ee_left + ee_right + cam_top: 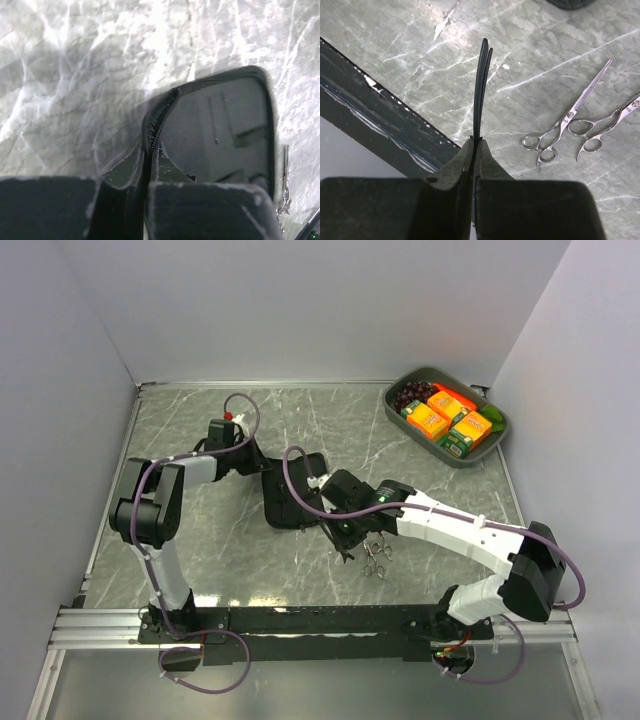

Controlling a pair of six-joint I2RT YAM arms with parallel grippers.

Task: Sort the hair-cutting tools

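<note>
My right gripper (345, 538) is shut on a thin black pointed hair clip (481, 85) that sticks straight out past the fingertips (465, 155), above the marble table. I cannot tell whether it holds one clip or two pressed together. Two silver scissors (565, 127) (610, 125) lie side by side on the table to its right; they also show in the top view (376, 558). My left gripper (262, 468) is shut on the zipper edge (156, 127) of the flat black zip case (220, 135) (290, 495), which lies open left of the right gripper.
A grey tray (392, 405) with grapes and orange boxes stands at the back right corner. A black rail (320, 620) (370, 120) runs along the near table edge and shows close below the right gripper. Walls close in the left, back and right sides.
</note>
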